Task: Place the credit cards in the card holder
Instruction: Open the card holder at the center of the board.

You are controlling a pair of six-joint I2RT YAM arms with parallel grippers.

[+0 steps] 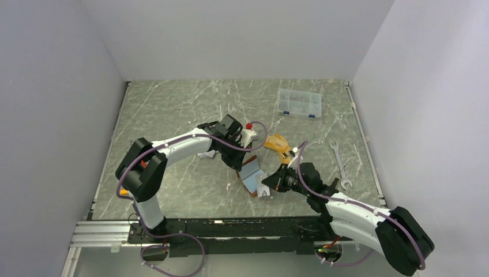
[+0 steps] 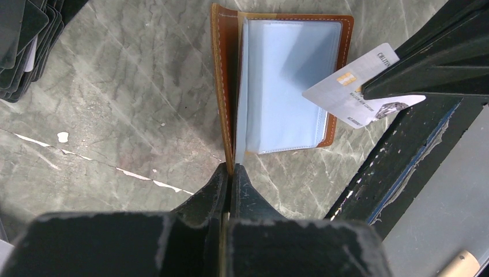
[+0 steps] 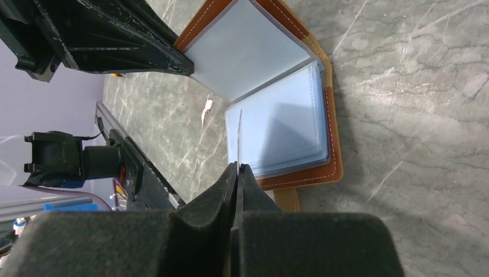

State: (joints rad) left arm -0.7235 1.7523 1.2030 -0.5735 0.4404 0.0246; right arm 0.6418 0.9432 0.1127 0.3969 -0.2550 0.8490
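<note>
The card holder (image 2: 223,69), a tan-brown leather wallet, lies open on the marble table, its clear sleeves (image 2: 282,86) showing. My left gripper (image 2: 230,168) is shut on the edge of its upright leather cover. My right gripper (image 3: 238,167) is shut on a silver-grey credit card (image 3: 239,135), seen edge-on at the near edge of the sleeves (image 3: 282,124). The left wrist view shows this card (image 2: 357,89) with its corner over the sleeves. A black card pile (image 2: 23,40) lies at the left. In the top view, an orange-gold pile (image 1: 278,144) lies behind the wallet (image 1: 252,176).
A clear plastic compartment box (image 1: 298,104) stands at the back right. A wrench (image 1: 340,164) lies behind the right arm. The wallet's snap tab (image 3: 286,199) sticks out beside my right fingers. The black base rail (image 1: 230,228) runs along the table's near edge.
</note>
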